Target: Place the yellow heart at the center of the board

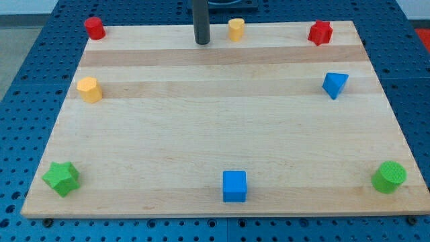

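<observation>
Camera view: eight blocks sit on the tabletop [215,128], two of each colour.

- **Yellow:** the yellow heart [236,29] is at the view's top edge, just right of my tip [202,42]. A yellow hexagonal block [89,89] is at the left.
- **Red:** a red cylinder [94,28] is top left and a red star [320,33] top right.
- **Blue:** a blue triangle [334,85] is at the right and a blue cube [234,186] at the bottom centre.
- **Green:** a green star [62,178] is bottom left and a green cylinder [389,177] bottom right.

There is no claw, only the rod.

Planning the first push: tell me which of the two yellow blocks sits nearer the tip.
The small yellow block at the view's top edge, just right of my tip. The other yellow block sits far off by the board's left edge.
</observation>
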